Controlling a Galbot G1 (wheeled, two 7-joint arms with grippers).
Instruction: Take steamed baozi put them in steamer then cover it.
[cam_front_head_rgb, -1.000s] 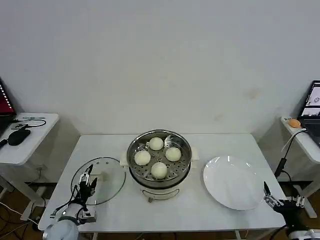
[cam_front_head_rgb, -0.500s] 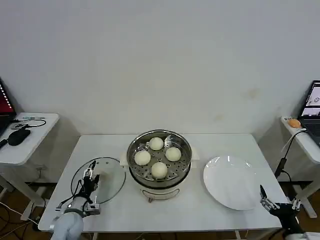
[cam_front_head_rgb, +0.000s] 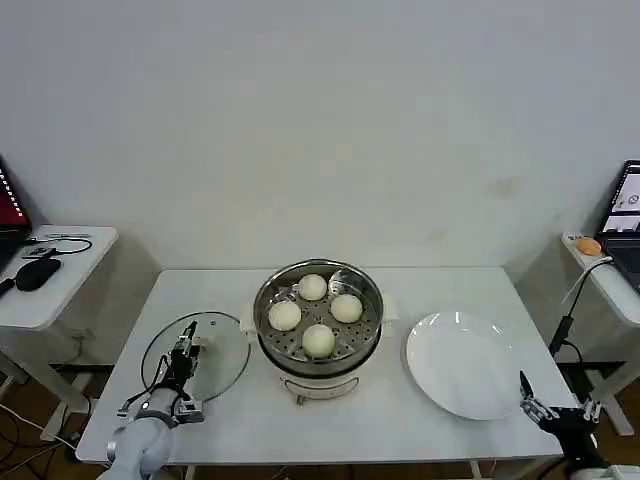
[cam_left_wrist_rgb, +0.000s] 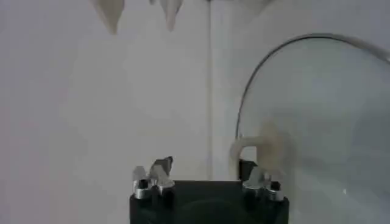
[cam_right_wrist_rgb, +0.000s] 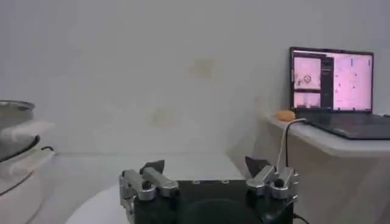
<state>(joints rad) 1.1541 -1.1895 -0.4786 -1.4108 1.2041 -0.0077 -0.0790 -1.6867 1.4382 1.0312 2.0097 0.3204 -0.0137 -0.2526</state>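
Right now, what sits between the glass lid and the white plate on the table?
The steamer, open, with four baozi on its tray, stands between the cover and the plate; head view shows it.

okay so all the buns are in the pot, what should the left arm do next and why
Probably lower the left gripper onto the lid's handle and close on it. All four buns already sit in the steamer, the lid lies flat on the table beside it, and the open gripper hovers right over that handle.

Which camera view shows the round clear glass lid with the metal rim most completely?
The head view: the whole round clear glass lid lies flat on the table beside the steamer. The left wrist view shows part of its rim and glass close up.
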